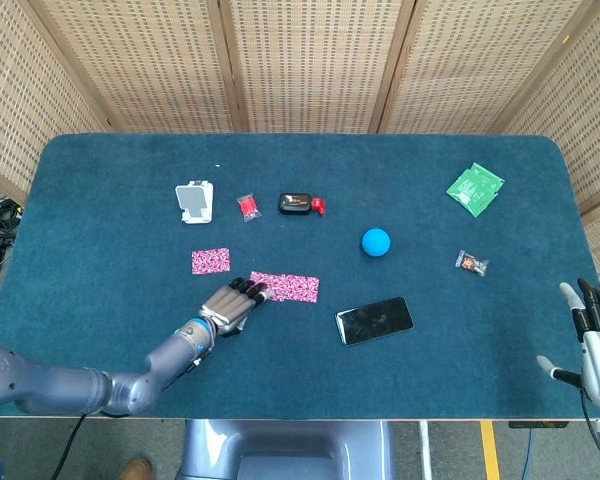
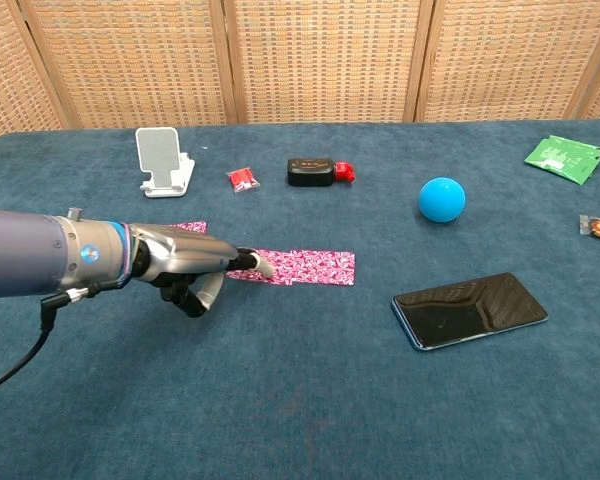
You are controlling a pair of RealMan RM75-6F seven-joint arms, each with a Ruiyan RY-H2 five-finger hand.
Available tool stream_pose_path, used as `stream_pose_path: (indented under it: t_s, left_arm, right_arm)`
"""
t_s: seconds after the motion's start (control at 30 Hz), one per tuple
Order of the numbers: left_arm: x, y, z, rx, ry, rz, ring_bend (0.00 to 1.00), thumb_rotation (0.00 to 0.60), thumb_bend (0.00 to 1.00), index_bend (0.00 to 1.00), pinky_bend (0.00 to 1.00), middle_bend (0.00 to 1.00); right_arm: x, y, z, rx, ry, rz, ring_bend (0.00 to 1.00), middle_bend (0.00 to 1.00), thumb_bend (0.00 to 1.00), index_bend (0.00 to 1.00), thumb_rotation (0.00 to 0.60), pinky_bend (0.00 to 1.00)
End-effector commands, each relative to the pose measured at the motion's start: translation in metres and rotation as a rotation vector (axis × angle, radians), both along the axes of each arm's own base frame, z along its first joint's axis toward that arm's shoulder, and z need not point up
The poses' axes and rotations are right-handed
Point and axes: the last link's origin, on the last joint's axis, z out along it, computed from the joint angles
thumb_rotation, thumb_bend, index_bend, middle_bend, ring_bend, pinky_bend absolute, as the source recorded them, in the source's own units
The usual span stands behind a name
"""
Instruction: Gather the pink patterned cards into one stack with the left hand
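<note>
Left hand on card spread, pressing.

My left hand (image 2: 185, 268) lies flat, fingers (image 1: 248, 290) together and extended onto the near card strip's (image 1: 285, 287) left end. Its long axis runs left-right, stretching rightward from my fingertips. The second card (image 1: 210, 261) lies beyond, slightly left, apart. My right hand (image 1: 595, 335), fingers apart, is far off. No writing legible.

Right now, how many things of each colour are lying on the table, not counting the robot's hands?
Pink: 2, a card and a long strip of cards, its number unclear
Red: 1, small packet
Black: 2, phone and small case
White: 1, stand
Blue: 1, ball
Green: 2, green packets
Clear: 1, wrapped sweet
Total: at least 10
</note>
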Motion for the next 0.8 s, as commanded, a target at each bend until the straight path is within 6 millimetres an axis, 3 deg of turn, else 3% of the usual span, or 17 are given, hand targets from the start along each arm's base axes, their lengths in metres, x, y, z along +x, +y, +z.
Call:
stream_pose_path:
  t_s: [0.03, 0.27, 0.47, 0.53, 0.57, 0.6, 0.67, 0.73, 0.8]
  left_arm:
    - [-0.020, -0.003, 0.013, 0.013, 0.021, -0.008, 0.00, 0.600, 1.00, 0.04, 0.00, 0.00]
    - [-0.053, -0.012, 0.038, -0.004, 0.110, 0.005, 0.00, 0.600, 1.00, 0.04, 0.00, 0.00]
    - [-0.043, -0.007, 0.063, 0.055, 0.004, -0.004, 0.00, 0.600, 1.00, 0.04, 0.00, 0.00]
    - [-0.035, -0.005, 0.070, 0.078, -0.048, -0.028, 0.00, 0.600, 0.84, 0.04, 0.00, 0.00]
    - [-0.031, -0.003, 0.073, 0.095, -0.076, -0.044, 0.00, 0.600, 0.70, 0.04, 0.00, 0.00]
    - [-0.022, 0.001, 0.076, 0.128, -0.124, -0.067, 0.00, 0.600, 0.49, 0.04, 0.00, 0.00]
    - [-0.009, 0.008, 0.077, 0.167, -0.187, -0.093, 0.00, 0.600, 0.22, 0.06, 0.00, 0.00]
    - [0.002, 0.016, 0.074, 0.187, -0.227, -0.092, 0.00, 0.600, 0.09, 0.10, 0.00, 0.00]
    - [0.013, 0.025, 0.067, 0.195, -0.248, -0.083, 0.00, 0.600, 0.09, 0.13, 0.00, 0.00]
  right_arm:
    - [0.001, 0.000, -0.001, 0.003, 0.001, 0.003, 0.00, 0.00, 0.00, 0.00, 0.600, 0.00]
    - [0.003, 0.001, -0.003, 0.006, 0.003, 0.006, 0.00, 0.00, 0.00, 0.00, 0.600, 0.00]
    - [0.004, 0.001, -0.003, 0.003, 0.002, 0.009, 0.00, 0.00, 0.00, 0.00, 0.600, 0.00]
    - [0.004, 0.001, -0.003, 0.005, 0.002, 0.009, 0.00, 0.00, 0.00, 0.00, 0.600, 0.00]
    - [0.004, 0.001, -0.003, 0.005, 0.001, 0.009, 0.00, 0.00, 0.00, 0.00, 0.600, 0.00]
    - [0.004, 0.001, -0.003, 0.006, 0.001, 0.009, 0.00, 0.00, 0.00, 0.00, 0.600, 0.00]
    - [0.005, 0.001, -0.003, 0.006, 0.001, 0.010, 0.00, 0.00, 0.00, 0.00, 0.600, 0.00]
    - [0.005, 0.001, -0.003, 0.004, 0.000, 0.009, 0.00, 0.00, 0.00, 0.00, 0.600, 0.00]
    - [0.004, 0.000, -0.003, 0.003, 0.000, 0.006, 0.00, 0.00, 0.00, 0.00, 0.600, 0.00]
